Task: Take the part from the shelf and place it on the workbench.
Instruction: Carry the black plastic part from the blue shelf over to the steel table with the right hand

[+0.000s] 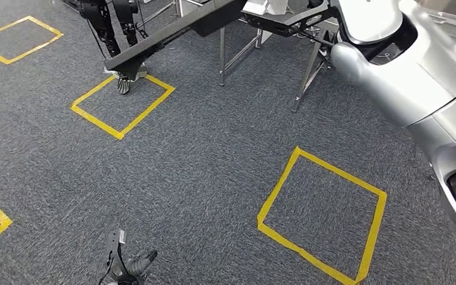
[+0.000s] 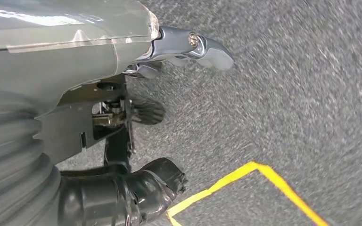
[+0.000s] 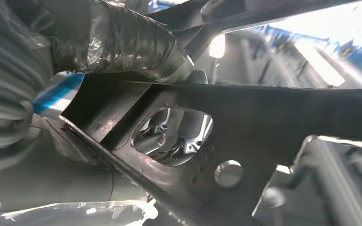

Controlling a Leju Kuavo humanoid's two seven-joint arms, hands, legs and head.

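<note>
The part (image 1: 172, 35) is a long black metal beam, held off the floor and slanting from the upper right down toward the left in the head view. My right arm (image 1: 404, 77) is raised toward its right end. In the right wrist view my right hand (image 3: 122, 42) grips the part (image 3: 264, 117), with a taped finger lying over its edge and other fingers showing through an oval hole. My left hand (image 1: 126, 265) hangs low over the carpet and holds nothing. The left wrist view shows its dark thumb (image 2: 193, 47) and the grey fingers (image 2: 143, 113) apart.
Grey carpet bears several yellow tape squares (image 1: 323, 214) (image 1: 122, 104). Metal legs of a stand (image 1: 221, 56) (image 1: 307, 74) rise behind the part. Dark jointed legs (image 1: 110, 32) stand at the upper left, one foot by the part's low end.
</note>
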